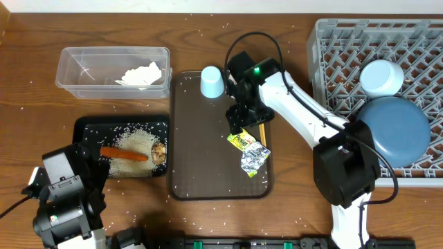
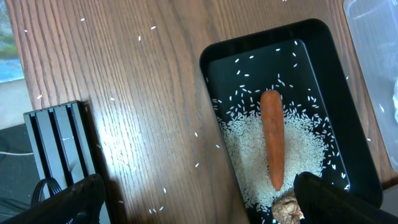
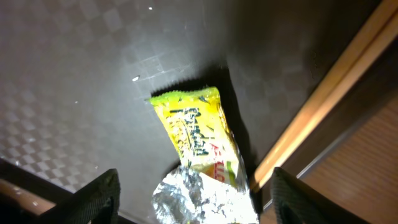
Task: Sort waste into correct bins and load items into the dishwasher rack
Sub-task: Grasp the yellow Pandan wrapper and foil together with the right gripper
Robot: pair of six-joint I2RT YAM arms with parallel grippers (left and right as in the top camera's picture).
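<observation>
My right gripper is open just above the yellow-green wrapper and the silver wrapper on the brown serving tray. In the right wrist view the fingers straddle the silver wrapper, with the yellow-green wrapper just beyond. Chopsticks lie beside them. A pale-blue cup stands on the tray's far end. The black tray holds rice, the carrot and a brown lump. My left gripper is open over the black tray's near edge. The clear tub holds a tissue.
The grey rack at the right holds a pale-blue cup and a large blue plate. The brown serving tray lies in the middle. Rice grains are scattered over the wooden table.
</observation>
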